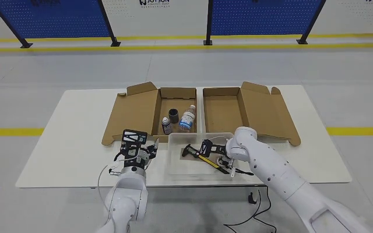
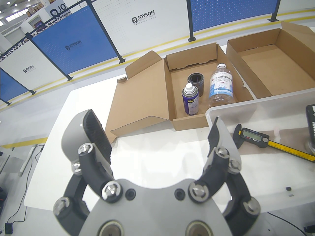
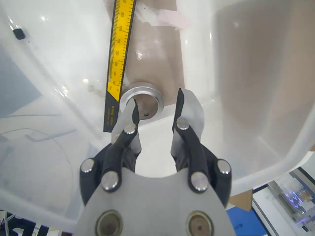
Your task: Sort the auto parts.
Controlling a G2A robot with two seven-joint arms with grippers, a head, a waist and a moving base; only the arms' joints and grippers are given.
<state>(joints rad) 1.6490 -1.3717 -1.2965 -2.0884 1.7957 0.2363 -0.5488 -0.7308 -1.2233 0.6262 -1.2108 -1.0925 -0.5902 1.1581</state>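
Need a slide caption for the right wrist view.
Right pincer, open, poised at a silver metal ring beside the yellow caliper inside the translucent bin.

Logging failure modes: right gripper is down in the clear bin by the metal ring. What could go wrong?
1. The caliper beam end seems to touch the silver ring; closing the open right gripper could nudge or drag it along.
2. One finger sits close to the bin wall and might catch it, shifting the bin.
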